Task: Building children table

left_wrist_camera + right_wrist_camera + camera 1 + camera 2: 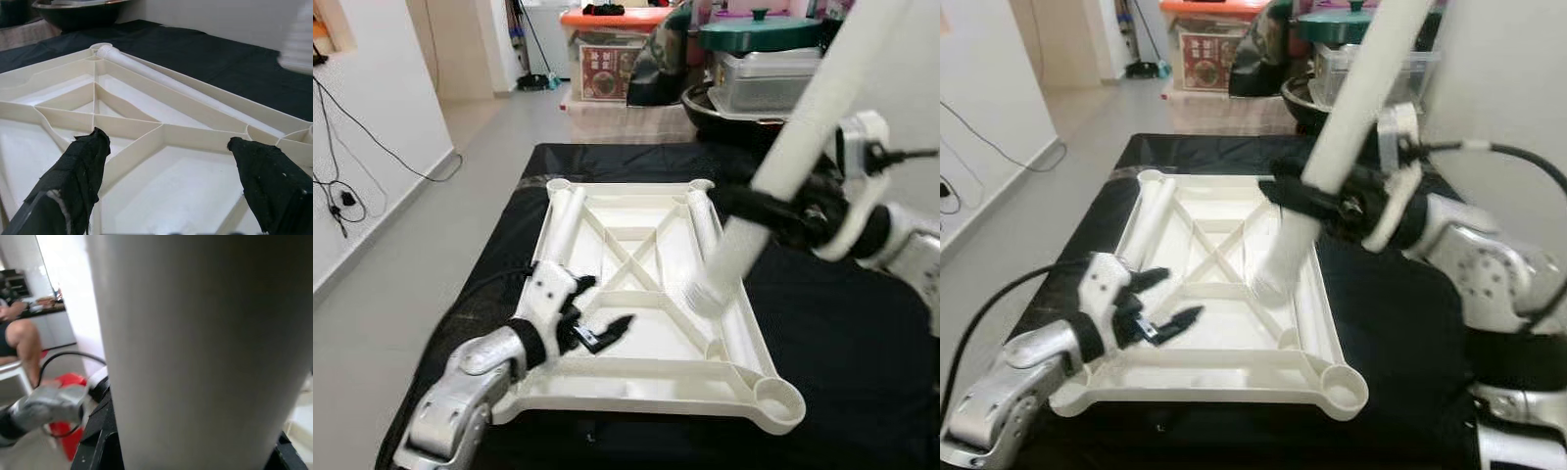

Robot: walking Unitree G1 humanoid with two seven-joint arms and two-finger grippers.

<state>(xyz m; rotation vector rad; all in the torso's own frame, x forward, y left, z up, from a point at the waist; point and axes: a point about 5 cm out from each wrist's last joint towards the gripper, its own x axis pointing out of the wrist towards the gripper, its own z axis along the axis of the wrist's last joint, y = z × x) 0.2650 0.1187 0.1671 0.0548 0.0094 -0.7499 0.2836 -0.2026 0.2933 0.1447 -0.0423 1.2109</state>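
Black cloth (842,333) over a low platform, grey floor (460,196) to the robot's left, white wall (372,108) with dangling black cables (337,186). Beyond the cloth, a clear storage box with an orange lid (607,54) and a green-lidded container (759,34) stacked on a clear tub, above a dark bowl.

Lying upside down on the cloth: white plastic tabletop (651,387), ribs crossing in an X at the middle, round leg sockets at the corners. Nearest right corner socket (775,397) open and unfilled. Two white table legs resting inside the frame, one along the left edge (566,223), one along the right edge (703,220).

Left gripper (597,323) poised over the near-left part of the tabletop, black fingers (83,166) spread apart, holding nothing; seen from the left wrist, ribs and bare panel between the two fingertips.

Right gripper (1317,201) clamped around a third white table leg (783,166), held steeply tilted, upper end toward the ceiling, ridged lower end down over the right side of the tabletop, near the right rail; contact with the tabletop not discernible. Close up from the right wrist, leg (205,347) as a broad pale column, with a seated person's leg (22,342) and a red object (68,431) on the floor behind.
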